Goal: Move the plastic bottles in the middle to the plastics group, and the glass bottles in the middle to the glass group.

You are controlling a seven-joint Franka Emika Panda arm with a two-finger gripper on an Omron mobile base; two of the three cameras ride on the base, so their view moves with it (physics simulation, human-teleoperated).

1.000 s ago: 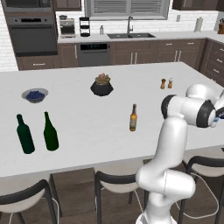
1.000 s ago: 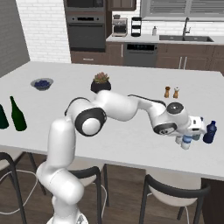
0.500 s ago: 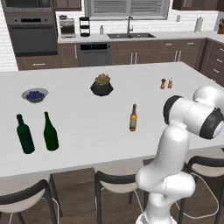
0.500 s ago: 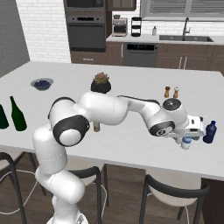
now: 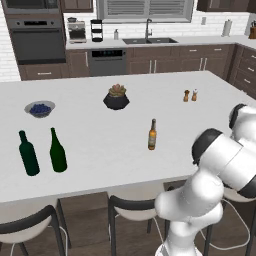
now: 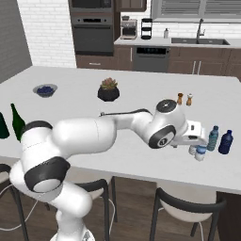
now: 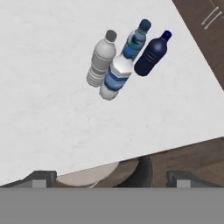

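End effector (image 7: pixel 109 177) empty and spread, four bottles clustered near counter edge (image 7: pixel 166 146), open countertop leftward.

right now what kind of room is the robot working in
A home kitchen, rendered rather than real. It shows a white island counter with bar stools tucked under it, a built-in wall oven, and a sink with a faucet along the back counter.

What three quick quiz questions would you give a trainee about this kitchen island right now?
1. True or false: the amber bottle stands right beside the green bottles.
2. How many small bottles stand clustered near the counter's edge in the hand view?
3. The hand is: A) open, B) shut on a bottle, C) shut on a bowl.

Key: 1 false, it stands apart; 2 four; 3 A.
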